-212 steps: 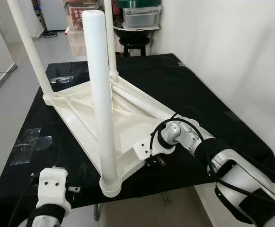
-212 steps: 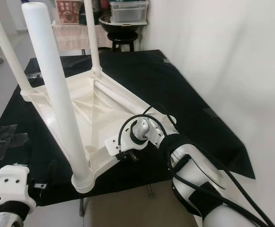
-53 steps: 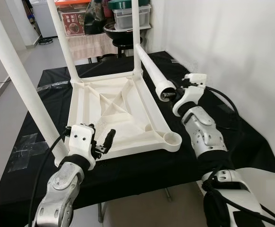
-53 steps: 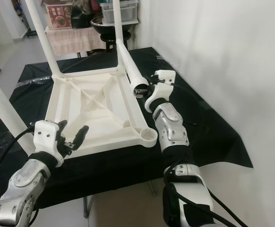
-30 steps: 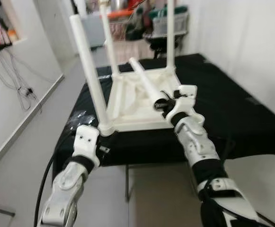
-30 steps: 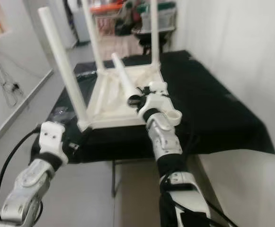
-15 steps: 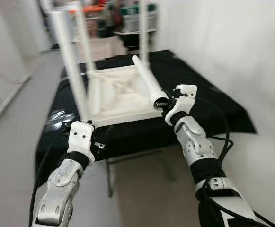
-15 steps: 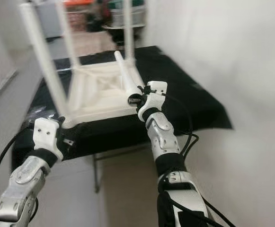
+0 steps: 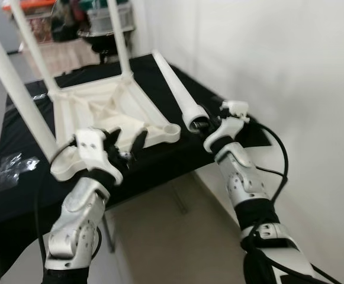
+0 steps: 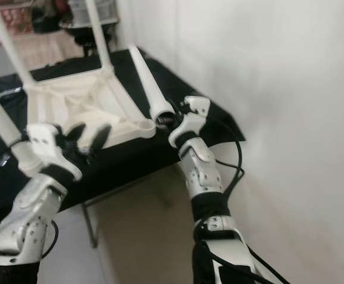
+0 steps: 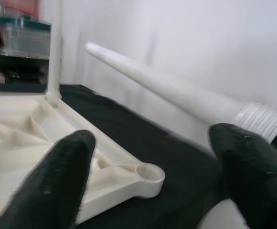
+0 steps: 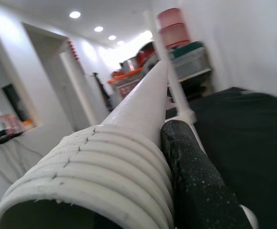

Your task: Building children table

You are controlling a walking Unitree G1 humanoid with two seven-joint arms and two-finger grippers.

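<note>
White leg (image 9: 173,83) clamped between right gripper (image 9: 202,125) fingers.

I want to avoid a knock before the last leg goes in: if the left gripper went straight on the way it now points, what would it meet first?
Probably the loose leg: the left gripper, open, points slightly upward, well above the upturned tabletop. The loose leg, held by the right gripper, lies ahead; depth is unclear.

You're facing a plain white wall (image 9: 266,53) on the right, with a pale floor (image 9: 160,236) below and a black cloth (image 9: 18,177) draped over the work surface. At the far end sits a round black stool (image 9: 103,50) with clear storage bins (image 9: 97,21) above it. Recessed ceiling lights (image 12: 74,15) glow overhead.
</note>
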